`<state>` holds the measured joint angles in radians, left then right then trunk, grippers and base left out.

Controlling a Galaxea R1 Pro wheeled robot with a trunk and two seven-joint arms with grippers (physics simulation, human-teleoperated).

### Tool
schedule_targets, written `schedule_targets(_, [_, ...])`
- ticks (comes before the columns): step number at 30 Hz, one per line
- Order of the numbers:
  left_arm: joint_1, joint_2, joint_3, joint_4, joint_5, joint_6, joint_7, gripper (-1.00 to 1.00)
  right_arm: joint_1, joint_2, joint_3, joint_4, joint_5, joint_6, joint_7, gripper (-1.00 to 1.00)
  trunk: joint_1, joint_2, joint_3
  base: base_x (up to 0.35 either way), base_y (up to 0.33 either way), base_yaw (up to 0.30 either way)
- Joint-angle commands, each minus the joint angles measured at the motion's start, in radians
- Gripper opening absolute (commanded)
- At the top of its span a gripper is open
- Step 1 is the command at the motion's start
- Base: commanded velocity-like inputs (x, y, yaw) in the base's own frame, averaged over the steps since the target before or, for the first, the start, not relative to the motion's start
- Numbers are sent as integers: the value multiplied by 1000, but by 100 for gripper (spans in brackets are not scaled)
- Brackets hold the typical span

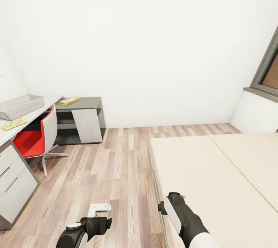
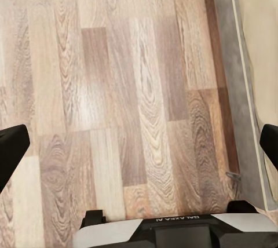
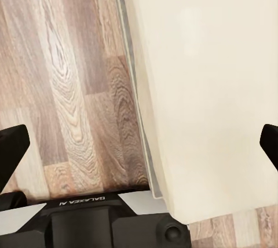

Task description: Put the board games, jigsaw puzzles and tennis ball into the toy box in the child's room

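Note:
The grey toy box (image 1: 21,106) is an open tray on the white desk (image 1: 23,118) at the far left. A colourful jigsaw puzzle (image 1: 13,124) lies flat on the desk in front of it. A yellow board game (image 1: 69,101) rests on the dark side table (image 1: 83,103) by the wall. My left gripper (image 2: 139,146) hangs open over the wooden floor, holding nothing. My right gripper (image 3: 139,143) is open too, above the near left edge of the bed (image 1: 216,178). Both arms sit low and close to my body.
A red and white swivel chair (image 1: 36,140) stands tucked at the desk, whose grey drawers (image 1: 13,178) face the room. Wooden floor (image 1: 112,167) runs between desk and bed. A window (image 1: 268,70) sits in the right wall above a ledge.

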<state>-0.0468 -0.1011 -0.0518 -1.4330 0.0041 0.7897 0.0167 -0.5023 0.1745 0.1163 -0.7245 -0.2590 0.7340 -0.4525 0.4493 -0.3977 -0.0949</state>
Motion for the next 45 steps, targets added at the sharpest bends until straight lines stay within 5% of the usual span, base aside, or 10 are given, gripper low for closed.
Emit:
schedule_targets(1, [-1, 0, 0, -1, 1, 5, 2, 100, -1, 0, 2, -1, -9, 2, -9, 100, 1, -2, -2, 0, -8, 0])
schedule_targets(45, [-1, 0, 0, -1, 1, 7, 2, 100, -1, 0, 2, -1, -9, 4, -9, 100, 1, -2, -2, 0, -42, 0])
